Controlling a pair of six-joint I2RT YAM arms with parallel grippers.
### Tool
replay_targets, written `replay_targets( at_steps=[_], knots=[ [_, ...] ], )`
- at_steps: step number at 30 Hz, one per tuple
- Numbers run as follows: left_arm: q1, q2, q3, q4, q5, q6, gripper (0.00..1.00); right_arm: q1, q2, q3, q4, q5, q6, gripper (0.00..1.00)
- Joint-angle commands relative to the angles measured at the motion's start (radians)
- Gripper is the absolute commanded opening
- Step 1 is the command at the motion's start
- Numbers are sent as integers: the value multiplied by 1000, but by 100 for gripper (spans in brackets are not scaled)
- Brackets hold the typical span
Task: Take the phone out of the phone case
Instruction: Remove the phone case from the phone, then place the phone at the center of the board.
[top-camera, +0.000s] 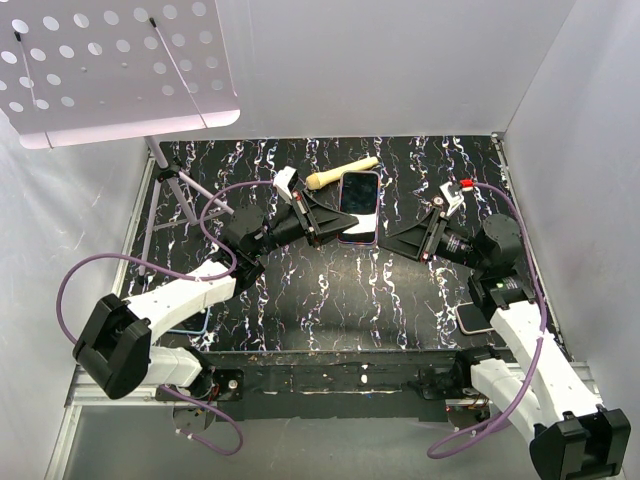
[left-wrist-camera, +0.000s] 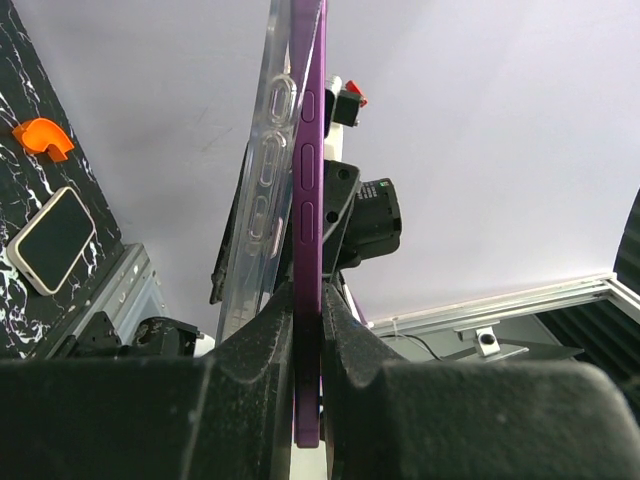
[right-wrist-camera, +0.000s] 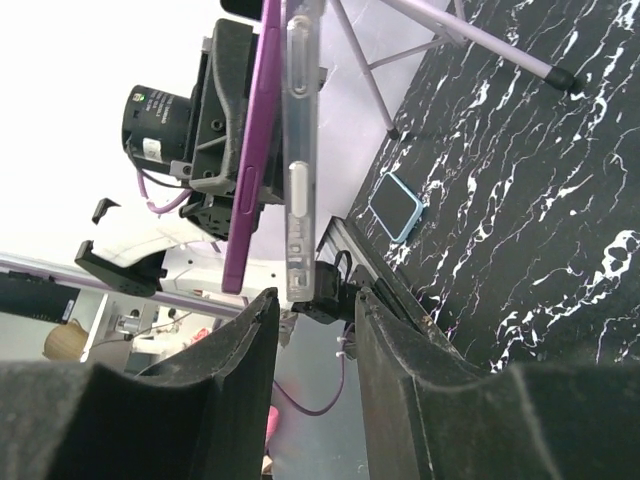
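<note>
One purple phone (left-wrist-camera: 308, 200) is clamped in the left end effector (left-wrist-camera: 308, 330). One clear case (right-wrist-camera: 300, 150) sits inside the right end effector (right-wrist-camera: 313, 300), and I cannot tell if it grips.

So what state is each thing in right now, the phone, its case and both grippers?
purple phone: held up, partly out of its case.
clear case: pulled away from the phone at one end.
left gripper: shut on the purple phone.
right gripper: open, jaws either side of the clear case's end.

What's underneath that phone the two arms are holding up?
The black marbled table shows all around the phone. The patch straight below it is hidden by the phone itself.
</note>
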Motion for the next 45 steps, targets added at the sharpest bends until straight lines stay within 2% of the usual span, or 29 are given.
replay_targets(
  at_steps=[1,7,10,12,14,15,16,18,20,21,24,27,30,33,36,40,43,45],
  knots=[
    [2,-16,36,60,5,7,0,26,7,28,111,-14,22,43],
    [4,-3,47,61,16,1,0,82,57,69,111,24,11,42],
    [2,-5,48,69,19,-2,0,122,88,95,90,67,-6,37],
    [2,-8,45,66,19,-1,0,136,102,104,58,107,-23,27],
    [2,-19,39,63,17,-1,0,136,108,101,-16,156,-61,2],
    [2,-23,34,66,16,-4,0,138,108,103,-66,223,-99,1],
    [4,-29,31,66,13,-5,0,136,109,110,-255,319,-141,1],
    [2,-42,28,64,8,1,0,135,122,127,-492,555,-228,1],
    [2,-54,30,51,7,14,0,130,142,120,-626,706,-283,1],
    [2,-63,31,41,5,24,0,122,149,111,-651,734,-309,1],
    [5,-92,43,-41,-3,103,0,119,111,74,-676,724,-365,1],
    [10,-127,95,-251,-24,258,0,121,51,31,-688,728,-382,1],
    [8,-144,163,-461,-81,434,0,119,-4,48,-778,796,-400,1],
    [8,-143,159,-537,-136,508,0,119,-53,116,-856,860,-417,1],
    [8,-93,102,-470,-154,476,0,119,-79,204,-927,897,-438,1],
    [8,74,47,-312,-182,375,0,118,-82,284,-991,941,-460,1],
    [10,222,108,-310,-239,357,0,118,-102,288,-1001,938,-463,1],
    [11,344,164,-281,-227,356,0,116,-119,278,-999,926,-459,1]
  ],
)
